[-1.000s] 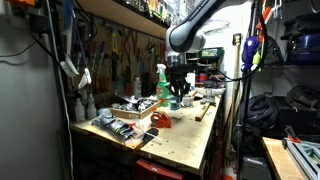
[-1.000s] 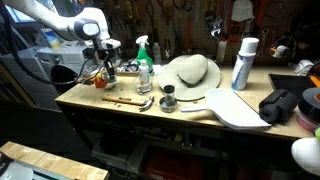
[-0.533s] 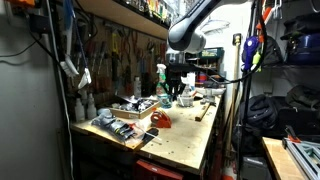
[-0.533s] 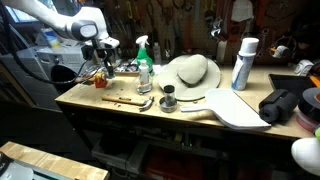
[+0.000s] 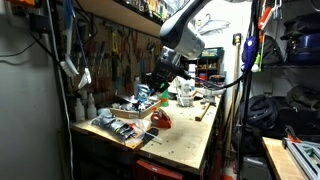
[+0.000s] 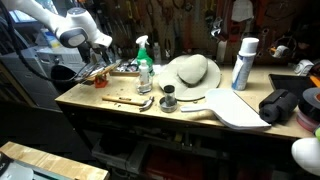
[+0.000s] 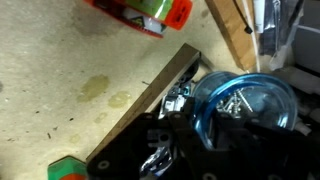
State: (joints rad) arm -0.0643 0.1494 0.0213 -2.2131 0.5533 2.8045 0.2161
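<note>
My gripper (image 5: 148, 90) hangs tilted above the back of the wooden workbench (image 5: 190, 140), also seen in an exterior view (image 6: 103, 62). In the wrist view the dark jaws (image 7: 188, 118) are shut on the rim of a round, translucent blue tub (image 7: 243, 100) with metal screws in it. The tub is held off the bench. Below it lie a wooden strip (image 7: 150, 95) and a red and green object (image 7: 140, 12).
A green spray bottle (image 6: 144, 62) stands just beside the gripper. A straw hat (image 6: 190, 72), a white can (image 6: 243, 62), a small dark cup (image 6: 168, 100) and a white dustpan (image 6: 235, 108) fill the bench. A red object (image 5: 161, 120) and tool tray (image 5: 120, 127) lie near the edge.
The arm has lifted and swung away from the spot beside the spray bottle, tilting the gripper and carrying the blue tub with it.
</note>
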